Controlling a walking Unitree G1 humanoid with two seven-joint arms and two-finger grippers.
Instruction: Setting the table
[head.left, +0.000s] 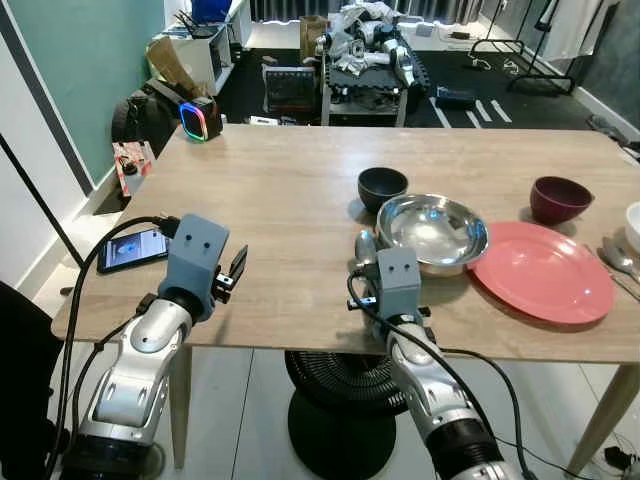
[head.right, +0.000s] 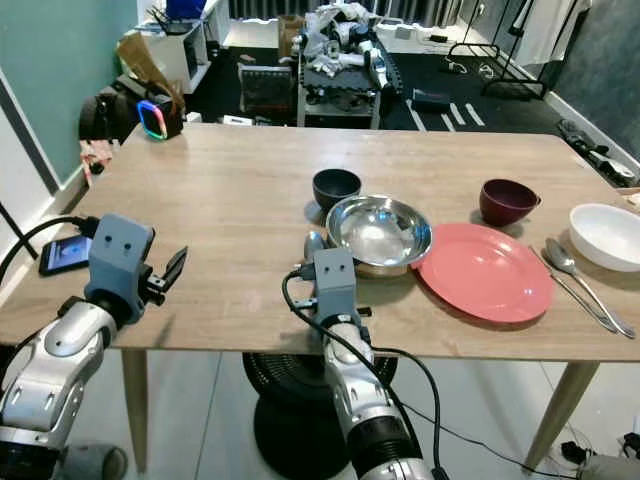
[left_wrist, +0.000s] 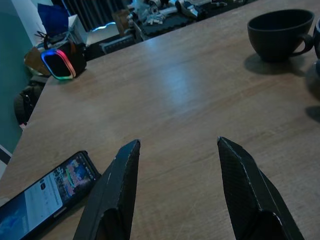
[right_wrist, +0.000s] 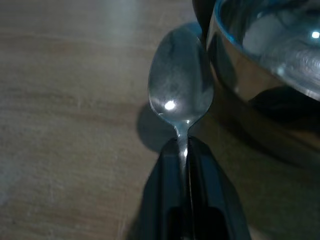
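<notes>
a: pointing away from the robot, the spoon (right_wrist: 181, 95) runs its long axis from the right pincer (right_wrist: 184, 150) out across the tabletop (head.left: 280, 210), bowl end farthest from the wrist.

b: how is it held?

a: the right pincer's two black fingers (right_wrist: 210, 195) are closed tight on the thin handle just behind the bowl. in the wrist view the bowl of the spoon sits just beside the wall of the steel bowl (head.left: 432, 232); i cannot tell if they touch.

b: and its look?

a: dull silver metal, oval bowl, hollow face up, one bright glint near the neck, a soft shadow on the wood under it.

b: what lies around it?

a: behind the steel bowl, a small black cup (head.left: 382, 186). to the right a red plate (head.left: 545, 275) whose edge meets the steel bowl, then a maroon bowl (head.left: 560, 198), a white bowl (head.right: 608, 235) and more cutlery (head.right: 575, 275) near the right edge.

b: the other arm?

a: the left pincer (left_wrist: 177, 150) hangs over the near left part of the tabletop, fingers spread wide with nothing between them, a lit phone (head.left: 132, 248) lying just beside it.

b: the room?

a: light wood tabletop, white tile floor, a teal wall on the left, a speaker with a glowing ring (head.left: 196, 120) at the far left corner, a cluttered cart (head.left: 365, 60) beyond.
</notes>
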